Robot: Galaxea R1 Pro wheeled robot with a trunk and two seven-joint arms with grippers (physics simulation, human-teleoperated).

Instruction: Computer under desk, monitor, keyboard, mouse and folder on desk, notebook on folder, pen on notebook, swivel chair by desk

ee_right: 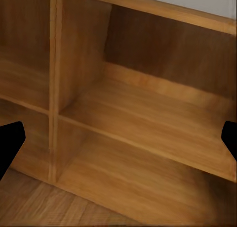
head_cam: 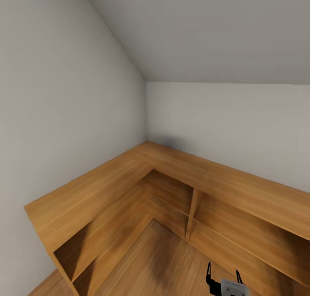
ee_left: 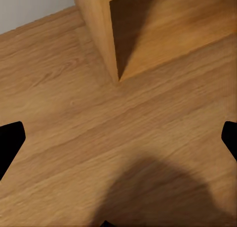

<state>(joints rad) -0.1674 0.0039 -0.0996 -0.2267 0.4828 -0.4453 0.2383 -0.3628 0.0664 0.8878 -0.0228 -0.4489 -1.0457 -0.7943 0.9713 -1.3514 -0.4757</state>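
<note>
You face a corner of low wooden cabinets (head_cam: pixel 172 188) under grey walls (head_cam: pixel 64 94); no task item appears here. Both the left gripper (ee_left: pixel 118 138) and right gripper (ee_right: pixel 118 138) stand spread, empty. The folder should prove light, stiff and flat: take it by an edge.

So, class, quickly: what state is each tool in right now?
Left tool: open, holding nothing.
Right tool: open, holding nothing.

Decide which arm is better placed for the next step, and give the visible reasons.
Right, but only marginally. Both are open and empty; the right gripper faces the shelves of the wooden cabinet, and the left gripper faces the floor. The robot probably must drive to the desk first.
</note>
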